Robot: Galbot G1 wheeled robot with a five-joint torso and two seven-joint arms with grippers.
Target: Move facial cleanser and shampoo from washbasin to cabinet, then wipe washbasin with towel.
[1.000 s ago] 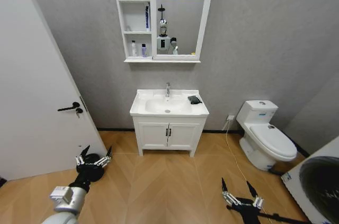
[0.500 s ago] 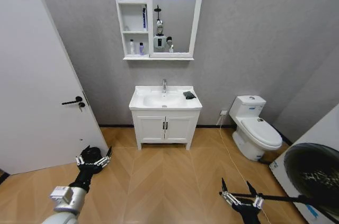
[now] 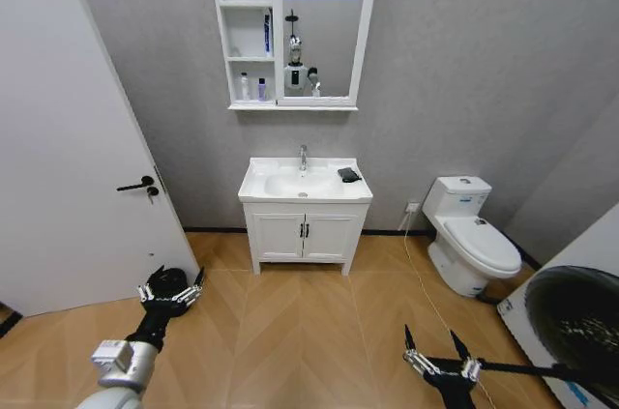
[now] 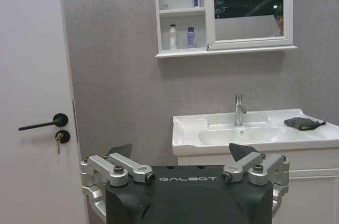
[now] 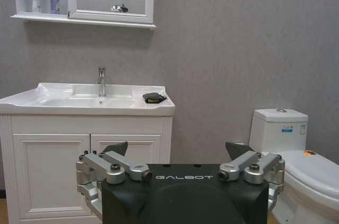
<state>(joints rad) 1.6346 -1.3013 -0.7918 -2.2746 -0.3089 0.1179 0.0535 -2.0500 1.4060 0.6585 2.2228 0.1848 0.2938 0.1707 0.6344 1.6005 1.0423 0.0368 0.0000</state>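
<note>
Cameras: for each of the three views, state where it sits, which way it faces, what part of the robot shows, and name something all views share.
Head view: high on the robot, looking forward and down at the washbasin and cabinet; left gripper and right gripper low, jaws open.
Left wrist view: behind the left gripper, facing the washbasin and door.
Right wrist view: behind the right gripper, facing the washbasin and toilet.
Shared: the towel on the washbasin.
</note>
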